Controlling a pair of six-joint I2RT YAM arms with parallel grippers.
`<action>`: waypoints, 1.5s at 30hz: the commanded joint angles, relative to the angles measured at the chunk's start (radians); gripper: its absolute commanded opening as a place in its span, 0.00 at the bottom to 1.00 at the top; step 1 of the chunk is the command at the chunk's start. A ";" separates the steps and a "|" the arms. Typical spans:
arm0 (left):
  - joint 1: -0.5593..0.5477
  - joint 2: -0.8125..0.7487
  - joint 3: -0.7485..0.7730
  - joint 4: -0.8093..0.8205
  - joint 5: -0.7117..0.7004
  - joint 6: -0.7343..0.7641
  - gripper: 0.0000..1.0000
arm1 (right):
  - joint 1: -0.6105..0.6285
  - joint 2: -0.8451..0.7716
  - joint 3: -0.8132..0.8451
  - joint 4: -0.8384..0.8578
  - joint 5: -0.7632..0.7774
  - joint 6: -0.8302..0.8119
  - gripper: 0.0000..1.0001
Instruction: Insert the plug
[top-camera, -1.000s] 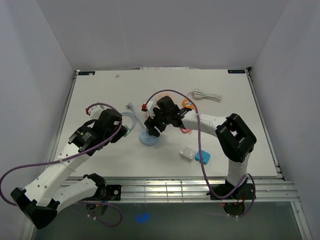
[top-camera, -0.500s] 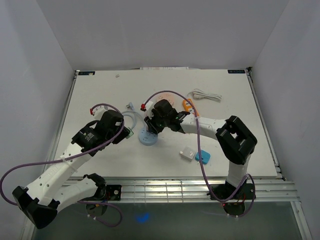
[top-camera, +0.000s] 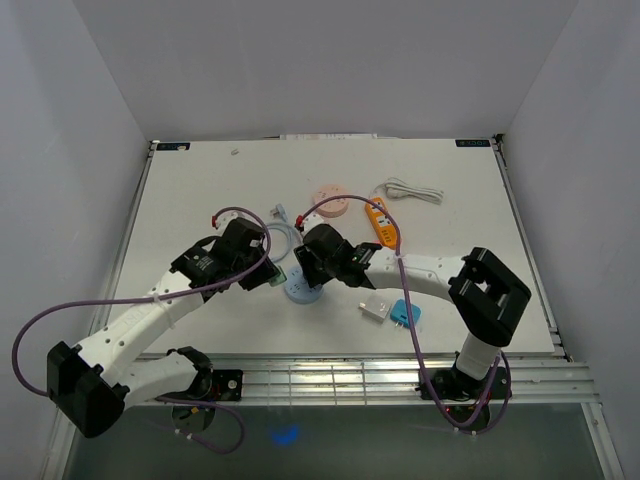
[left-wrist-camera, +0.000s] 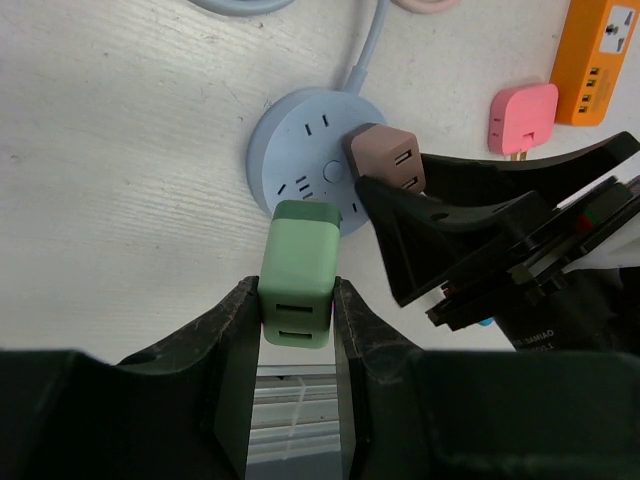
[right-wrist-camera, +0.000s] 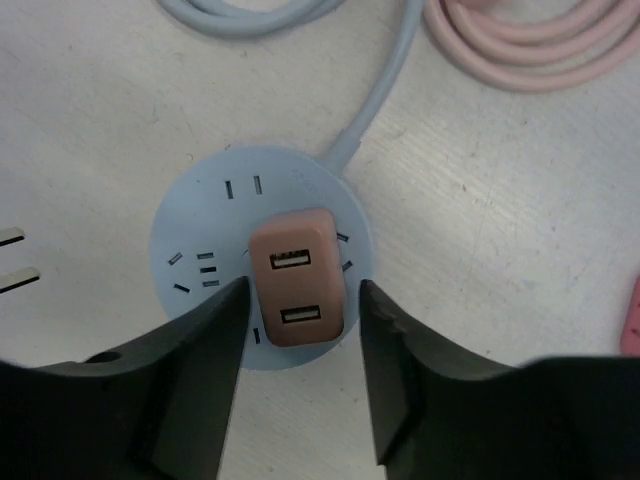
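Green plug (left-wrist-camera: 297, 270) nearer; brown plug (right-wrist-camera: 295, 290) in round blue socket (right-wrist-camera: 195, 215).

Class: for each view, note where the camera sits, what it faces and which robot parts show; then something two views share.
Top external: above and behind, looking down on the table; left arm, right arm show.
Left wrist: on the left gripper, looking down past its green plug; own fingers.
Right wrist: on the right gripper, looking down; own fingers flank the brown plug.
Shared: both wrist views show the blue socket.
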 joint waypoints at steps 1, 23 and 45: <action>0.004 0.015 0.002 0.051 0.059 0.053 0.00 | 0.016 -0.022 0.001 -0.107 0.086 0.119 0.54; 0.007 0.276 0.183 -0.145 0.109 -0.177 0.00 | -0.068 -0.370 -0.177 0.059 0.080 0.041 0.79; 0.007 0.517 0.339 -0.257 0.095 -0.340 0.00 | -0.271 -0.452 -0.292 0.146 -0.063 0.027 0.76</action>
